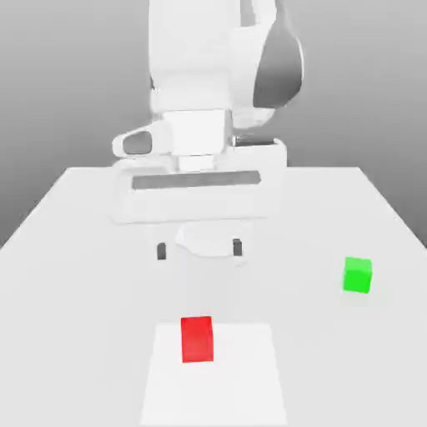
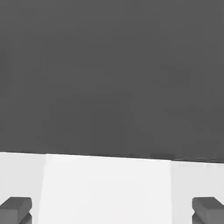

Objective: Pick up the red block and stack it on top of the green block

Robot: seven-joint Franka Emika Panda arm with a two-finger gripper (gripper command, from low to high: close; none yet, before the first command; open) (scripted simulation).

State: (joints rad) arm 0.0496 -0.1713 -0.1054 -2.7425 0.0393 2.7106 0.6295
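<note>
Your red block [image 1: 197, 339] sits on a paler patch [image 1: 242, 375] of the table [image 1: 75, 250], well apart from the green block [image 1: 357, 274]. Your claw [image 1: 199, 248] hangs behind them, spread wide and empty.

red block [image 1: 197, 339]: flat, matte red, smooth faces, no shine
green block [image 1: 357, 274]: flat, matte green, smooth
table [image 1: 75, 250]: smooth, plain white, matte
arm [image 1: 208, 67]: smooth white shell like plastic, with a dark grey, soft-shiny patch
fingers [image 2: 16, 209]: dull dark grey, smooth
</note>
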